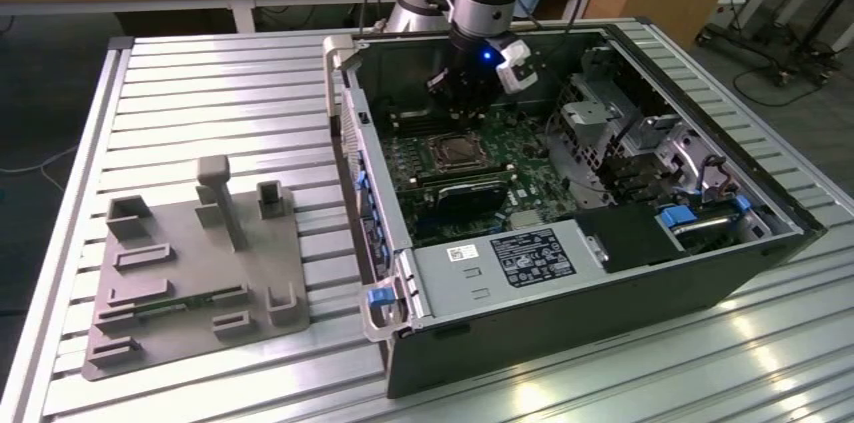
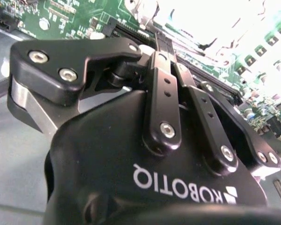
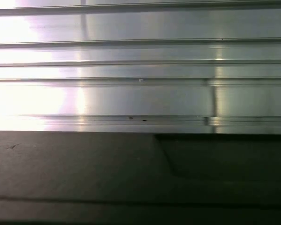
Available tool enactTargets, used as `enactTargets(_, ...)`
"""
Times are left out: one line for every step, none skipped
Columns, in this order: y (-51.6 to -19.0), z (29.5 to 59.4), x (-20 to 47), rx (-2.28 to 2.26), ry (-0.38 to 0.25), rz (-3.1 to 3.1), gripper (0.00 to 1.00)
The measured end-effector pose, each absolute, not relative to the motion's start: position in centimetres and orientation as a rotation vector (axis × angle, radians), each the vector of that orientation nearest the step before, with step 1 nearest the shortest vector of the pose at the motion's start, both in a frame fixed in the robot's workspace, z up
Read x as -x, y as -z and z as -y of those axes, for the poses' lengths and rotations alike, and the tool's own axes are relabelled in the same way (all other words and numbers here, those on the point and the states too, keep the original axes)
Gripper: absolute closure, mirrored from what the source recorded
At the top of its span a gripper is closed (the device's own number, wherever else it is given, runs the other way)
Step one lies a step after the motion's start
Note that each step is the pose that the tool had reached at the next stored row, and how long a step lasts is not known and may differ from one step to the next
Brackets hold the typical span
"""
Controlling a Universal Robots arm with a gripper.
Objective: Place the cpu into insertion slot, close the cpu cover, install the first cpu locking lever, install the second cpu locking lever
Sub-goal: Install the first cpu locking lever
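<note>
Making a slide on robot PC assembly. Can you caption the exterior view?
Robot arm's pincer hanging inside an open computer case, above the circuit board's processor socket.

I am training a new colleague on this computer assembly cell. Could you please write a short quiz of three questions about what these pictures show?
1. True or false: in the exterior view, the hand is over the inside of the open computer case.
2. Where does the grey fixture plate lie? A: on the slatted table, at the exterior view's left of the case. B: inside the case. C: on the wooden desk behind.
3. Fill the gap: the insertion slot sits on the green ____.

Key: 1 true; 2 A; 3 circuit board.
</note>
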State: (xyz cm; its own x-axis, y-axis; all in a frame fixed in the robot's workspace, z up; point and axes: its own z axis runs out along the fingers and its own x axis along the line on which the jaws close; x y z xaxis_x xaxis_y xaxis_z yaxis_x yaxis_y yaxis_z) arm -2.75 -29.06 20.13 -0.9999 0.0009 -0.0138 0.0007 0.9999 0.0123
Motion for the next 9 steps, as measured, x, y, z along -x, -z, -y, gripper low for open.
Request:
enactTargets(-20.13,29.06,2.75,-0.001,-0.019,-3.128,0.90)
enactTargets(-20.13,29.06,2.75,-0.001,-0.019,-3.128,0.90)
enactTargets(-20.10,29.06,2.75,-0.001,-0.019,-3.128,0.90)
enactTargets(-20.05,29.06,2.75,-0.001,-0.016,-3.128,0.90)
enactTargets(-19.99,29.06,2.76,-0.001,-0.012,-3.128,0.90)
enactTargets(-19.91,29.06,2.76,-0.001,-0.007,-3.128,0.90)
enactTargets(-19.83,29.06,2.76,-0.001,-0.002,-3.128,0.90)
enactTargets(-19.75,29.05,2.75,-0.001,0.002,-3.128,0.90)
enactTargets(-19.71,29.06,2.75,-0.001,0.005,-3.128,0.90)
